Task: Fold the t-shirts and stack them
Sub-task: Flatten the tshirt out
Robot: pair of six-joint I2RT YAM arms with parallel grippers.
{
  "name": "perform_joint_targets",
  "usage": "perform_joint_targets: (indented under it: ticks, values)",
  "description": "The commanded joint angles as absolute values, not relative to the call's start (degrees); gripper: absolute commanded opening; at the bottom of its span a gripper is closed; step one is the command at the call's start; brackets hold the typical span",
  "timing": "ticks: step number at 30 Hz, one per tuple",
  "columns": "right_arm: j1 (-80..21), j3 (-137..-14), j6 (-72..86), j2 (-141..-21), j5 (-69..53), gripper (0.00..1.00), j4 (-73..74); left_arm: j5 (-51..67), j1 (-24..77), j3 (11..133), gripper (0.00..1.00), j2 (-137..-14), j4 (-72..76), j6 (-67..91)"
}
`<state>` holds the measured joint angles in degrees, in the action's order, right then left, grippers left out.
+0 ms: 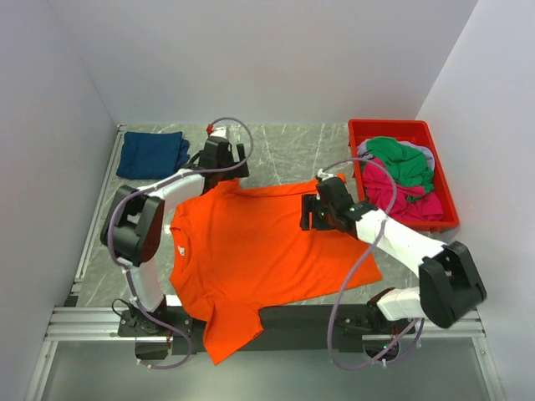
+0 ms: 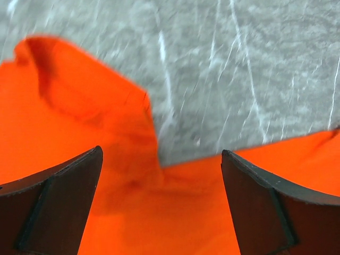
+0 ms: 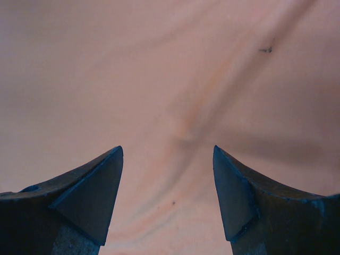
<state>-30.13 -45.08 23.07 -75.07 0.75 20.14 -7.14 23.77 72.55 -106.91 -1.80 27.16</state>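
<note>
A bright orange t-shirt (image 1: 259,251) lies spread flat on the table, and one of its sleeves hangs over the near edge. My left gripper (image 1: 223,175) hovers open over the shirt's far edge by a sleeve corner. In the left wrist view its gripper (image 2: 162,151) has orange cloth (image 2: 79,117) and bare table between the jaws. My right gripper (image 1: 313,212) stands open over the shirt's far right part. Pale orange cloth (image 3: 159,69) fills the right wrist view, and that gripper (image 3: 167,149) holds nothing. A folded navy t-shirt (image 1: 152,154) lies at the far left.
A red bin (image 1: 393,126) at the far right holds crumpled green (image 1: 403,160) and pink (image 1: 401,197) shirts, with a bit of grey showing. The grey marble table (image 1: 284,154) is walled on the left, back and right. A metal rail (image 1: 92,322) runs along the near edge.
</note>
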Motion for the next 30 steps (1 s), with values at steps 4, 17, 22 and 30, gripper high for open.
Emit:
perform_joint_targets:
  ticks: [4, 17, 22, 30]
  values:
    - [-30.50, -54.74, 21.53, -84.00, 3.25, 0.75, 17.05, -7.73, 23.99, 62.69, 0.99, -99.07, -1.94, 31.29]
    - [-27.87, -70.31, 18.81, -103.52, 4.48, 0.75, 20.30, -6.51, 23.73, 48.71, 0.99, -87.90, -1.23, 34.63]
    - [-26.11, -74.78, 18.11, -108.97, 4.04, 0.75, 21.18, -5.10, 23.73, 44.83, 0.99, -86.13, 0.26, 36.12]
    - [-23.91, -79.10, 17.58, -114.25, 4.83, 0.75, 21.18, -1.32, 23.55, 42.01, 0.99, -87.71, 4.83, 37.79]
